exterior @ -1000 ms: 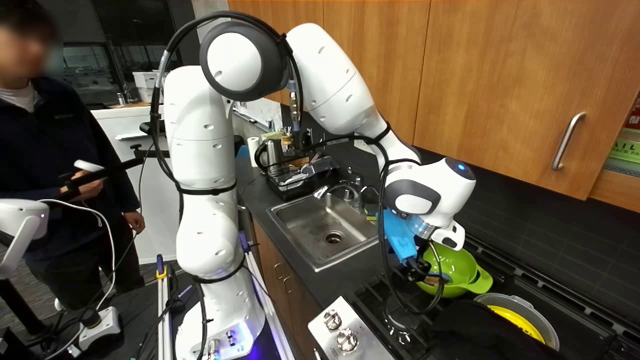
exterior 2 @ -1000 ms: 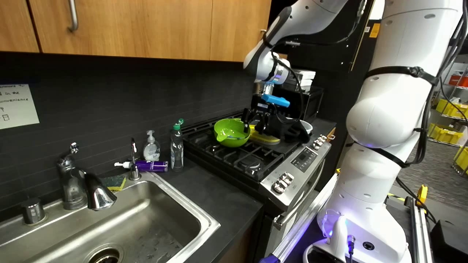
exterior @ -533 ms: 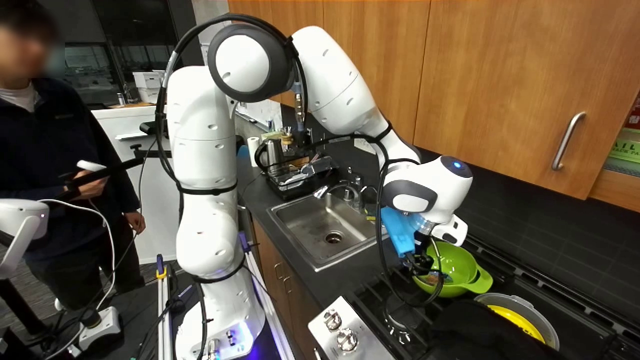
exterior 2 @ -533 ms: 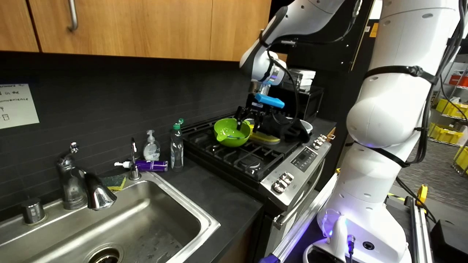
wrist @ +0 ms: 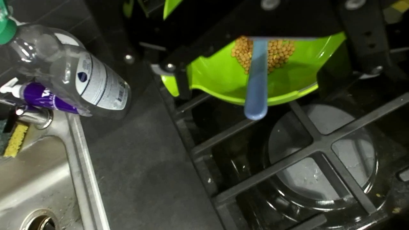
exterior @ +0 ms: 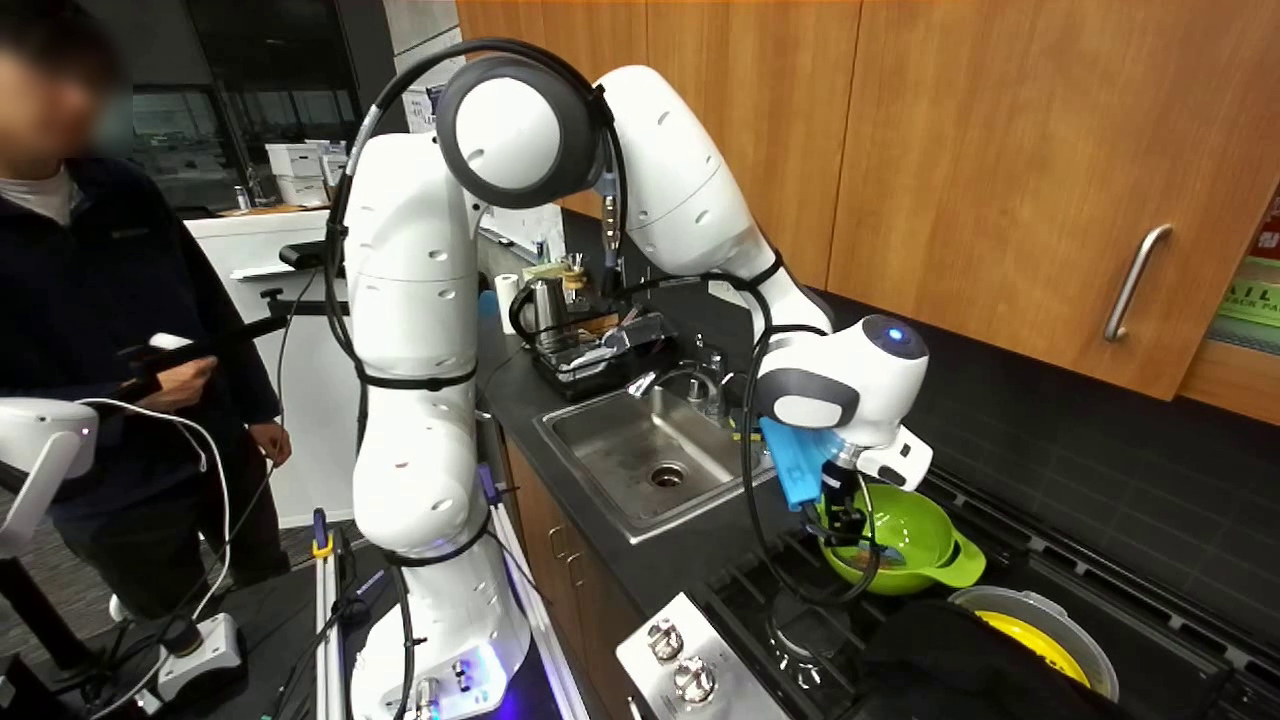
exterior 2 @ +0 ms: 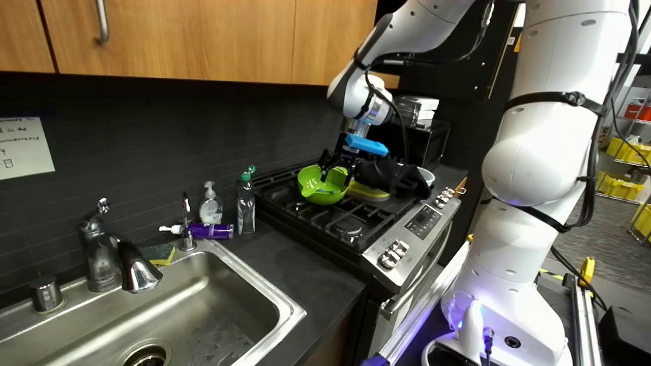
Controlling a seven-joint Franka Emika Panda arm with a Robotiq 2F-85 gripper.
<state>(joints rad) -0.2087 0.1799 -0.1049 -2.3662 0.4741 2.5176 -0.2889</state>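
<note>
- gripper (exterior 2: 336, 180): jaws spread wide, unclenched; top of wrist view, at the green bowl (wrist: 220, 80), contact not clear.
- blue handle (wrist: 257, 78): upper centre, end showing past the bowl's lower rim; rest hidden by gripper.
- green bowl: upper centre, tan pellets (wrist: 280, 52) inside, sitting on stove grate (wrist: 322, 142).
- clear bottle (wrist: 73, 72), purple bottle (wrist: 36, 95): upper left, overlapping in frame.
- sink (wrist: 41, 179): lower left; yellow sponge (wrist: 16, 140) at left edge.
</note>
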